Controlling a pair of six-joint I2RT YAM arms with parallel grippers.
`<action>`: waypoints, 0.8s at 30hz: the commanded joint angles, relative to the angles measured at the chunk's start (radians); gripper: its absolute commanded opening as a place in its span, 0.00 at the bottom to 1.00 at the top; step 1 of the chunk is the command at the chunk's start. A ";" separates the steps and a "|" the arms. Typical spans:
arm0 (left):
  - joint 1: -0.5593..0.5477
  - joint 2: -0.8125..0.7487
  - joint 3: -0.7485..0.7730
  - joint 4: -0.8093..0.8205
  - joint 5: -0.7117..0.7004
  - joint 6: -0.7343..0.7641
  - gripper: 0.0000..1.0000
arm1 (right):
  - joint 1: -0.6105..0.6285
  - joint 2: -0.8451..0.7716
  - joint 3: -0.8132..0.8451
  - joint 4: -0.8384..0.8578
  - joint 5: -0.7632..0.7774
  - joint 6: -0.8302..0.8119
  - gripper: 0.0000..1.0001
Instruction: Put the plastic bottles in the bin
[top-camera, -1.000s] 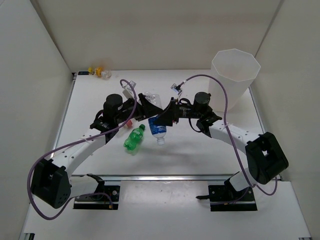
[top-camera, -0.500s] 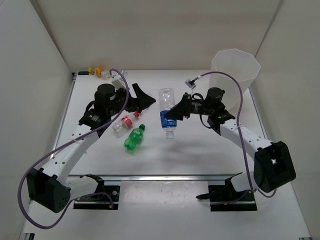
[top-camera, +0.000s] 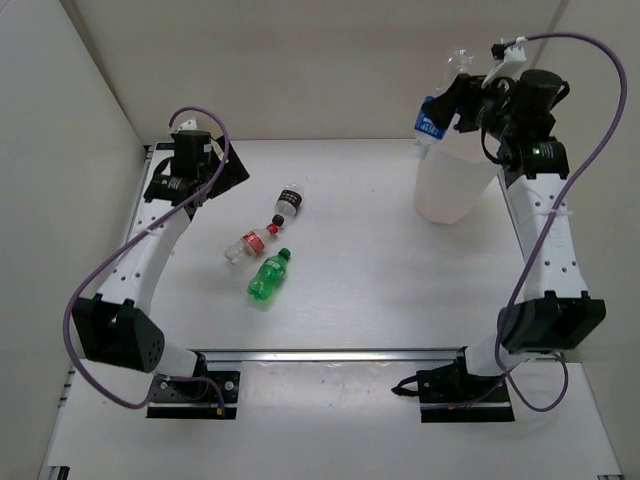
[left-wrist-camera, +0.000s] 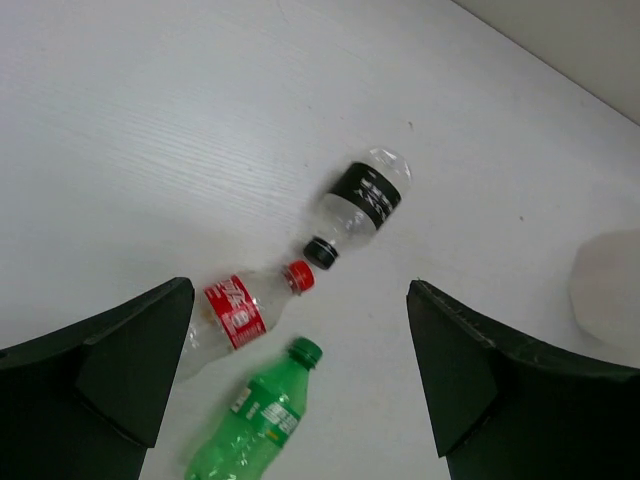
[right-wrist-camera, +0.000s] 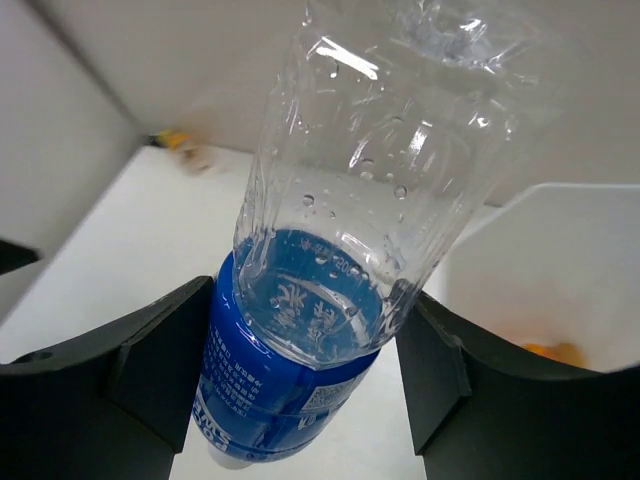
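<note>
Holding the blue-labelled bottle (right-wrist-camera: 300, 380) across its label band, the right gripper (top-camera: 462, 98) is clamped on it at the far right, raised above the left edge of the bin (top-camera: 450, 190), neck tilted downward. The bottle appears empty, so it is judged light, thin-walled and liable to buckle or slip under a hard squeeze; the labelled midsection looks the firmest hold. The left gripper (left-wrist-camera: 300, 370) hangs empty, jaws wide apart, over the far left of the table (top-camera: 380, 280). Three bottles lie close together left of centre: black-labelled bottle (left-wrist-camera: 362, 200) farthest, red-labelled bottle (left-wrist-camera: 232, 312), green bottle (left-wrist-camera: 255, 425) nearest. Something orange-yellow shows inside the bin.
</note>
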 joint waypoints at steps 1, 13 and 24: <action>0.044 0.097 0.119 -0.085 -0.105 0.013 0.99 | -0.028 0.171 0.172 -0.202 0.239 -0.158 0.00; 0.156 0.654 0.672 -0.111 -0.197 -0.152 0.99 | -0.134 0.483 0.485 -0.192 0.454 -0.262 0.35; 0.259 1.136 1.138 -0.036 -0.149 -0.404 0.99 | -0.164 0.548 0.595 -0.247 0.387 -0.218 1.00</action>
